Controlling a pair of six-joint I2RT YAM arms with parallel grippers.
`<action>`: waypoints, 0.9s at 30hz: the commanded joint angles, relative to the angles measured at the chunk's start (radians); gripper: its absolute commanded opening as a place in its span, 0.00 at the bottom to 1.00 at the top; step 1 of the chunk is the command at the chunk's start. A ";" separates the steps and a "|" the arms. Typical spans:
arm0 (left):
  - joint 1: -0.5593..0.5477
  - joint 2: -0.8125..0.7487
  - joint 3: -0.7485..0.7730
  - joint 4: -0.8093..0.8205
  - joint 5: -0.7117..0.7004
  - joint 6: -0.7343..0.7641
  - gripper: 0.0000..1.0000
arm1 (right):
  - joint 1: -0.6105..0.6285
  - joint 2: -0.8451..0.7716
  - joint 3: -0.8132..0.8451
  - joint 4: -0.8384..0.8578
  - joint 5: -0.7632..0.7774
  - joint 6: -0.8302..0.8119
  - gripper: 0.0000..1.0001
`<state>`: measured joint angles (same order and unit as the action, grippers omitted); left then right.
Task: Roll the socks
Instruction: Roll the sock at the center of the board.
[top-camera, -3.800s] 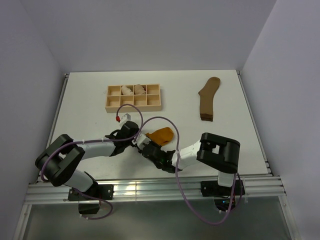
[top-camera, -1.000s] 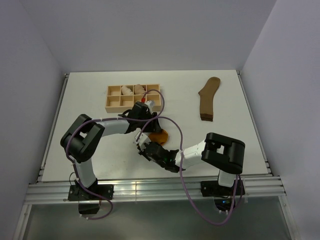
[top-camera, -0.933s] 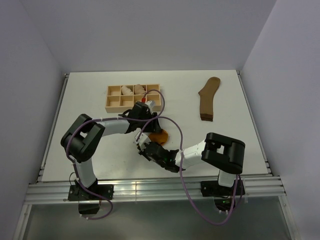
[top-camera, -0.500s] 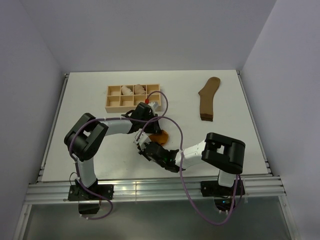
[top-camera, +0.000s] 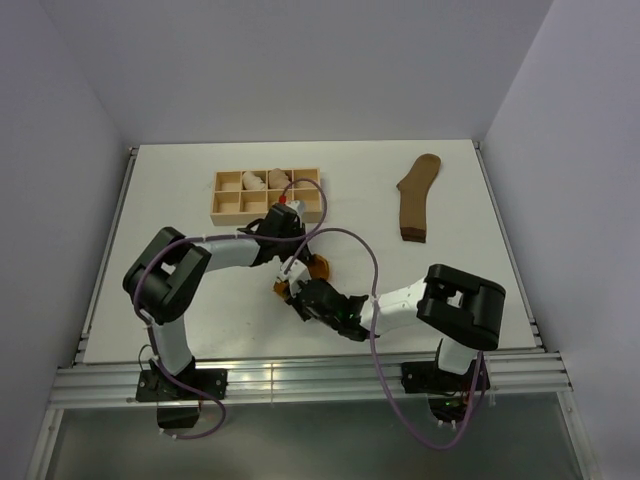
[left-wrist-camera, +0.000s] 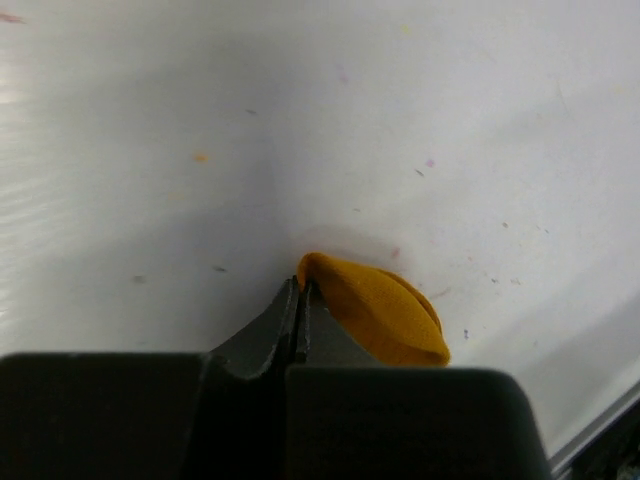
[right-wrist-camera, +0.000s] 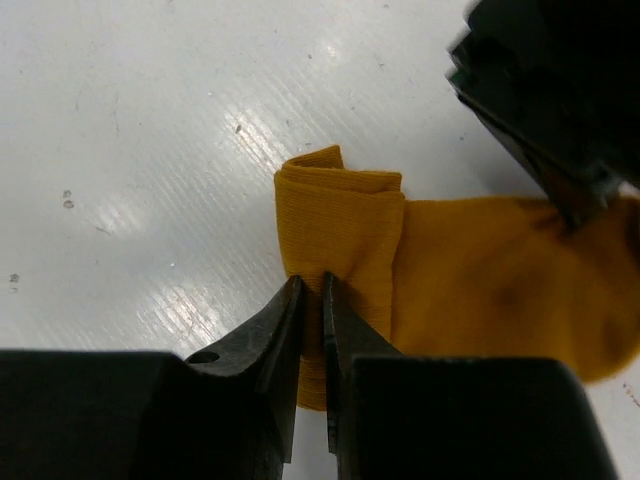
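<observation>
Top external view shows the mustard-orange sock (top-camera: 318, 266) in the middle of the worktop (top-camera: 192, 213), a bit toward the near side, tucked between the tips of both arms. Only a small bit of it peeks out. The olive-brown sock (top-camera: 414, 198) lies flat on the far right. Its long way runs near to far, and it is well apart from both arms. A wooden tray (top-camera: 214, 205) sits at the far left, with pale bundles (top-camera: 253, 181) in two of its far boxes.

Left wrist view shows the left pincer (left-wrist-camera: 299, 298) closed tight on the thin edge of the sock's flat end. The sock sticks out just past the tip, off to the right.

Right wrist view shows the right pincer (right-wrist-camera: 311, 300) almost shut, with only a thin gap, nipping the rolled-up end of the same sock. The roll is at the left end in that view. The flat part runs off to the right, toward the left pincer. So the sock's long way goes from one pincer to the other, and the roll lies across it.

I think the roll is only just started. To grow, it must turn toward the left pincer. The right arm is nearer the olive-brown sock.

No words, labels or brand names can be read anywhere.
</observation>
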<state>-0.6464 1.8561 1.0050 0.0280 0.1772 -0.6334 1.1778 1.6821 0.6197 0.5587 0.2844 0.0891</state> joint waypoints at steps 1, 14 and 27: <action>0.047 -0.030 -0.040 -0.070 -0.140 -0.014 0.00 | -0.039 -0.021 -0.038 -0.092 -0.106 0.090 0.00; 0.063 -0.051 -0.040 -0.037 -0.160 -0.028 0.00 | -0.260 0.005 -0.017 -0.100 -0.557 0.211 0.00; 0.073 -0.090 -0.077 0.001 -0.173 -0.038 0.00 | -0.464 0.151 0.041 -0.094 -0.852 0.357 0.00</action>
<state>-0.5858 1.7985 0.9493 0.0265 0.0612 -0.6746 0.7406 1.7676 0.6636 0.5747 -0.5125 0.4110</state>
